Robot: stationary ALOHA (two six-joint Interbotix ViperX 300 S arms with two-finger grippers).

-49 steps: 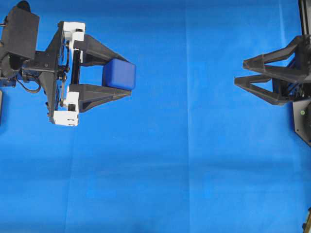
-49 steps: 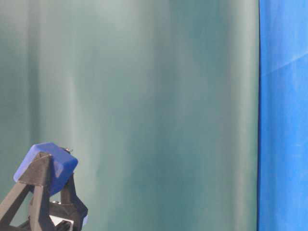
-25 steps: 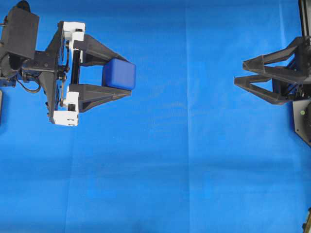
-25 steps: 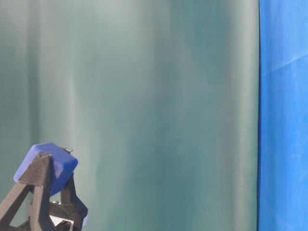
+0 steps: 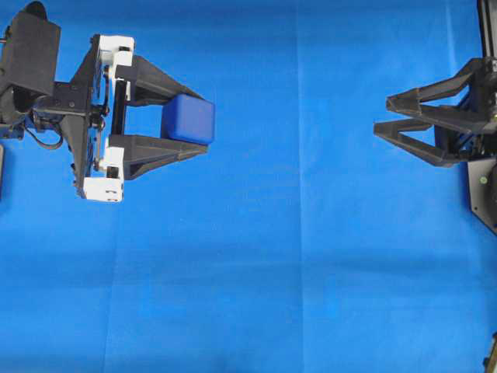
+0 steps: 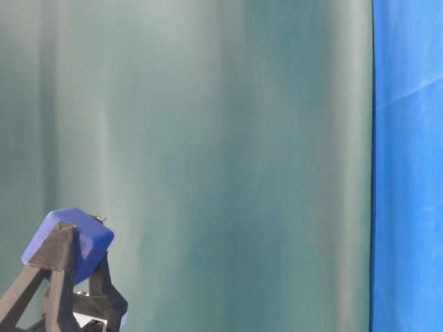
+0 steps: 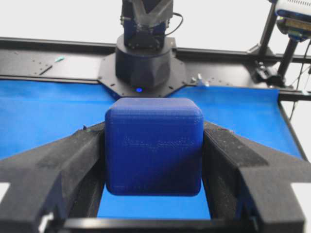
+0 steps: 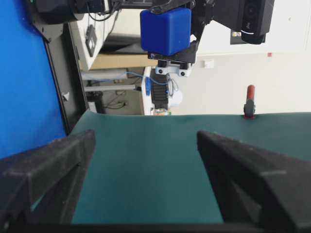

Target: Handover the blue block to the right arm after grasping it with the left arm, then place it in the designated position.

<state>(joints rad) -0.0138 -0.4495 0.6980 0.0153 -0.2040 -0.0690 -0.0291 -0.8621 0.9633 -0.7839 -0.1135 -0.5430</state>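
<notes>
Block: the blue block (image 5: 188, 119) sits in the upper left of the overhead view, clear of the cloth (image 5: 295, 256), clamped between the two fingers of the left gripper (image 5: 194, 120).
Left gripper: closed on the block; the left wrist view shows both finger pads pressed flat on opposite side faces, with the front face and top exposed.
Right gripper (image 5: 382, 115): at the right edge of the overhead view, jaws spread wide, empty, tips pointing toward the block, well apart from it.
Step in hand: presenting the block for handover, judged from the facing grippers.
Approach: bring the right fingers onto the two free faces, rolled crosswise to the left fingers, so that the two pairs do not collide.
Grip order: close the right jaws fully before the left jaws release.
Risk: an early release drops the block; an off-centre grip may twist it.
</notes>
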